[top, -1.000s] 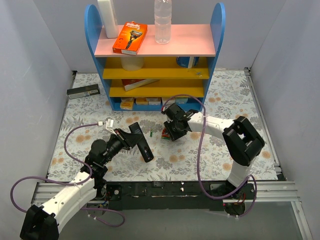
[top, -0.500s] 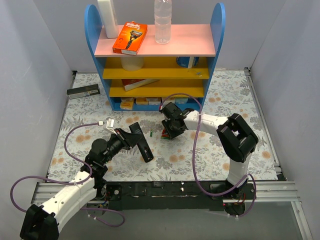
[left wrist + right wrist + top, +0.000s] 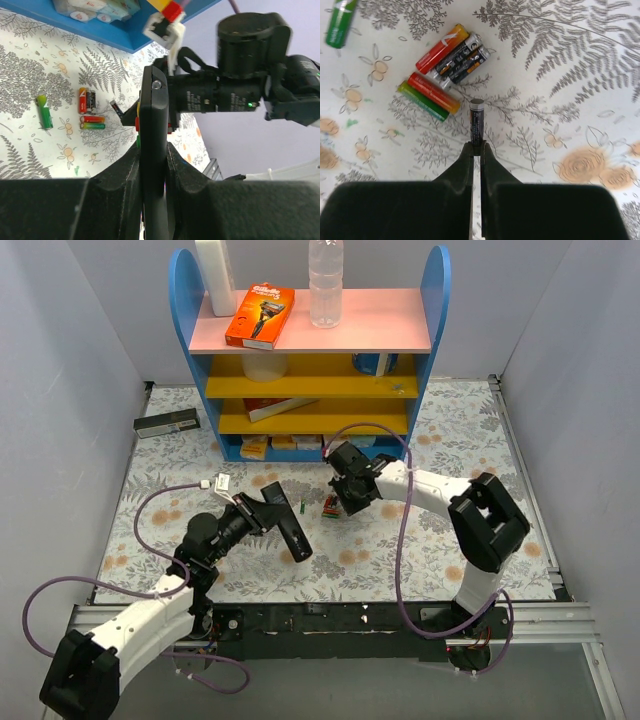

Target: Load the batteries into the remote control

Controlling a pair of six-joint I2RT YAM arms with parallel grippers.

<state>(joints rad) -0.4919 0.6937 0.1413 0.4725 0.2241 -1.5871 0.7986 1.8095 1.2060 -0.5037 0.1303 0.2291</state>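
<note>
Near and left: clenched the left end effector (image 3: 152, 167) on the remote control (image 3: 152, 125), held flat over the counter (image 3: 450, 440). Farther in, right of it: pinched one dark battery (image 3: 476, 120) in the right end effector (image 3: 476, 150), tip poking out past the fingers. Spotted the other batteries (image 3: 445, 65) on the counter just beyond, red, dark and green-red, bunched and touching, with a green one (image 3: 341, 22) apart to the left. Spotted the blue shelf (image 3: 310, 350) at the far side.

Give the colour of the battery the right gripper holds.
Battery: black, silver cap; right wrist view shows it best.
</note>
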